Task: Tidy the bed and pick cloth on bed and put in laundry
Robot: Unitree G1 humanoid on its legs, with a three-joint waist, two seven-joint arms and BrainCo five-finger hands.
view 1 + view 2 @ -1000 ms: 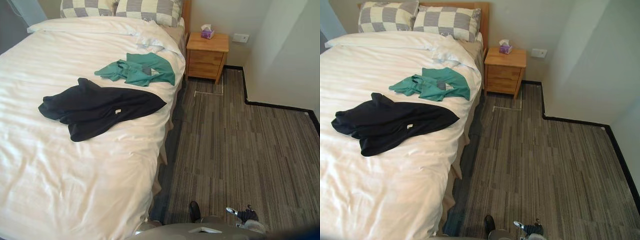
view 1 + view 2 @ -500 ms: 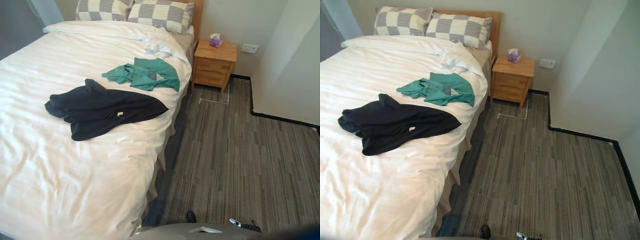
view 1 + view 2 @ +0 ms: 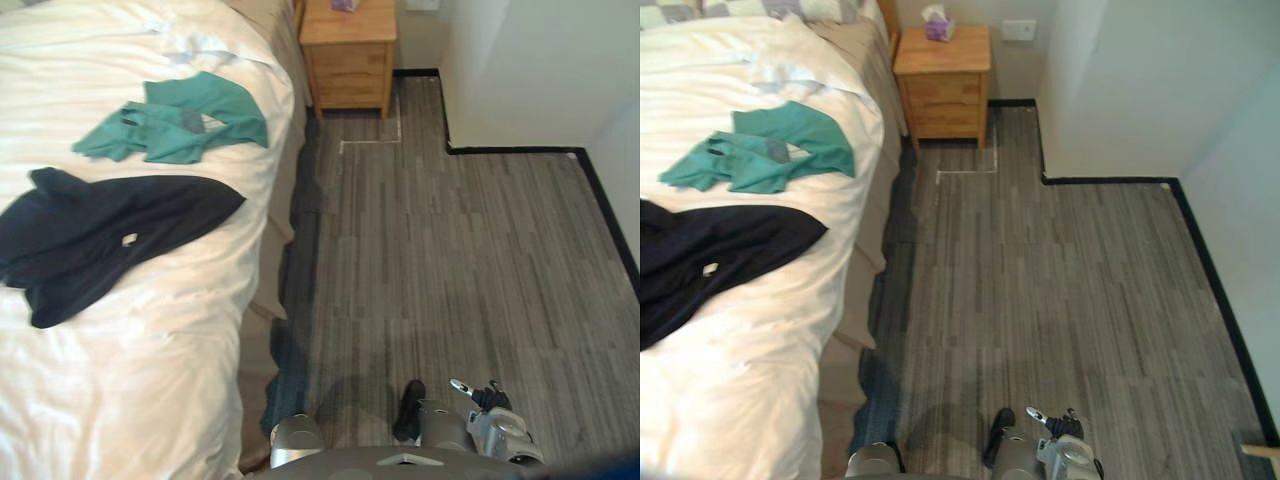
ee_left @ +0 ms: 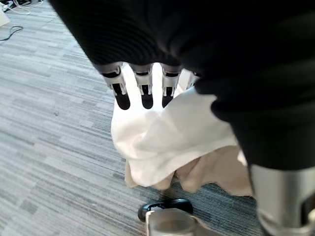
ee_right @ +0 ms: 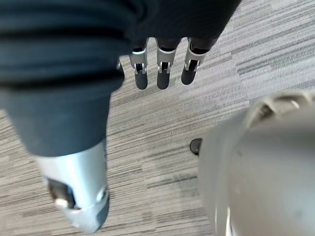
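The black garment [image 3: 100, 235] lies at the left of the frame on the bed [image 3: 150, 380]. Its long axis slants from lower left to upper right, narrow end pointing at the bed's right edge. The green garment [image 3: 175, 125] sits just above it, apart, stretched mostly left to right. My left hand [image 4: 142, 91] hangs by the bed's corner, fingers straight and empty. My right hand [image 5: 162, 73] hangs the same way over the floor [image 3: 480, 250]. Both are well apart from the clothes. A careless grab could bunch the white cover in with the cloth, or take one end and let the rest trail.
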